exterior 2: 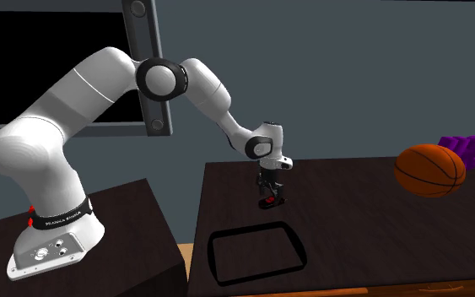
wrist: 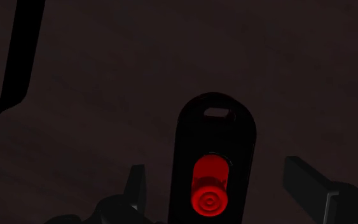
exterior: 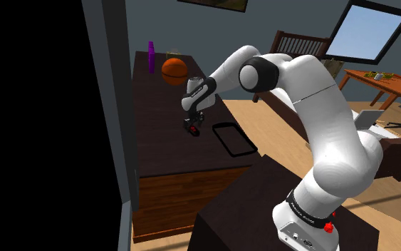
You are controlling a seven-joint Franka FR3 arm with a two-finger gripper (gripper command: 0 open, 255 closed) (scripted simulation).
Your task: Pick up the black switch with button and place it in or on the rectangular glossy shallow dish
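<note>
The black switch point(wrist: 215, 137), an oblong body with a red round button, lies flat on the dark tabletop point(exterior: 163, 142). My gripper point(wrist: 215, 167) is open and straddles it; one finger point(wrist: 137, 184) and the other point(wrist: 311, 184) stand clear of its sides with gaps. In the shoulder view the gripper point(exterior: 194, 125) points down at the switch point(exterior: 194, 131), just left of the black-rimmed rectangular shallow dish point(exterior: 243, 146). From the second exterior view, the gripper point(exterior 2: 271, 194) sits over the switch point(exterior 2: 270, 202), with the dish point(exterior 2: 218, 263) nearer the table's front edge. A dish rim point(wrist: 20, 57) also shows off to one side of the fingers.
An orange basketball point(exterior: 174, 71) point(exterior 2: 429, 170) and a purple object point(exterior: 151, 55) point(exterior 2: 473, 150) stand farther along the table. A dark grey frame post point(exterior: 113, 107) borders a black area beside the table. My stand point(exterior: 263, 207) is close to the table's near end.
</note>
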